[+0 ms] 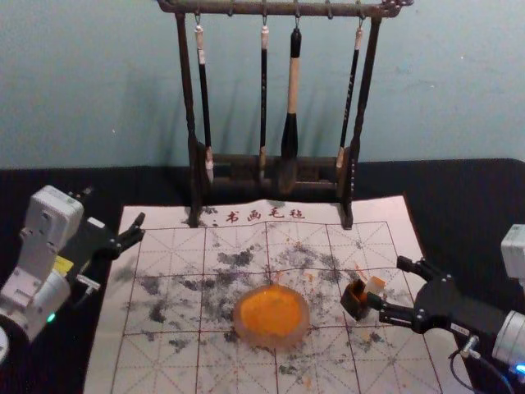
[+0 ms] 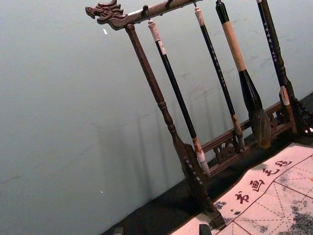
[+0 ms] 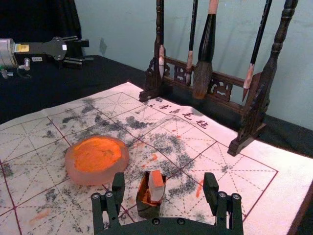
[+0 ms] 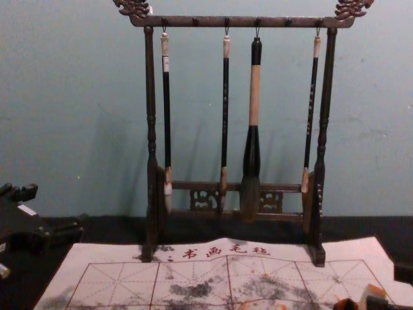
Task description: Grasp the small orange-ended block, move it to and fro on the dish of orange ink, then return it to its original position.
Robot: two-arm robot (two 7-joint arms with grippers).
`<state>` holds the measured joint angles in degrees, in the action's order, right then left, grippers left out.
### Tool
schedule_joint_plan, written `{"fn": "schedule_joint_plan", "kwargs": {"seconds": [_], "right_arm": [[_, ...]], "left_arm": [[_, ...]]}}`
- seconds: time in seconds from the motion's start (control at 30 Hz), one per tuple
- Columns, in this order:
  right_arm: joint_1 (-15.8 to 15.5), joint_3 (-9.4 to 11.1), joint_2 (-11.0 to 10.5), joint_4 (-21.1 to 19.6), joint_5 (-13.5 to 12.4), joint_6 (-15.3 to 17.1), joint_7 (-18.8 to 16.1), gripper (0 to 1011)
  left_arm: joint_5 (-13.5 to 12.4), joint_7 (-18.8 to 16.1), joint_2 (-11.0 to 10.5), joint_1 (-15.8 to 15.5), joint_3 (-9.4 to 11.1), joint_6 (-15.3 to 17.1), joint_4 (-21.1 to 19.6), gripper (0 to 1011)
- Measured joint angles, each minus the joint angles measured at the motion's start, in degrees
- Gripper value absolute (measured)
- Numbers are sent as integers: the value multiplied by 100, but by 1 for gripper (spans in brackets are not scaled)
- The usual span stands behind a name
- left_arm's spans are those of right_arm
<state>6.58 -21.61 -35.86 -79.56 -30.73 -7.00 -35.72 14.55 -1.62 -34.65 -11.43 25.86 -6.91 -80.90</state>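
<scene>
Orange-ended block [image 1: 375,285], right gripper [image 1: 385,281] open near it, mat [image 1: 377,213] reading 书画毛毡

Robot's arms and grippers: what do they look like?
Left gripper and right gripper: black, two fingers each; bolts on the right. Silvery cylindrical wrists, pale boxy housings, thin cables. Left arm: yellow label, green light. Right arm: blue light.

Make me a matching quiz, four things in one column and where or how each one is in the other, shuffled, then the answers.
1. Small block
2. Dish
3. Thickest brush
4. Right gripper

A. Hanging from the rack
B. Open, near the block
C. Coated with orange ink
D. Inside the dark holder

Pairs: 1-D, 2-C, 3-A, 4-B.
</scene>
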Motion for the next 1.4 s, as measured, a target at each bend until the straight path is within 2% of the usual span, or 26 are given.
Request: {"fn": "schedule_joint_plan", "kwargs": {"seconds": [0.4, 1.23, 1.4], "right_arm": [[124, -18, 139, 189, 53, 154, -151, 1000], [167, -17, 176, 223, 43, 254, -183, 1000], [165, -17, 174, 221, 42, 251, -183, 941]], "left_arm": [[0, 0, 0, 0, 0, 0, 0, 1001], [0, 0, 0, 0, 0, 0, 0, 1001], [0, 0, 0, 0, 0, 0, 0, 1001]]}}
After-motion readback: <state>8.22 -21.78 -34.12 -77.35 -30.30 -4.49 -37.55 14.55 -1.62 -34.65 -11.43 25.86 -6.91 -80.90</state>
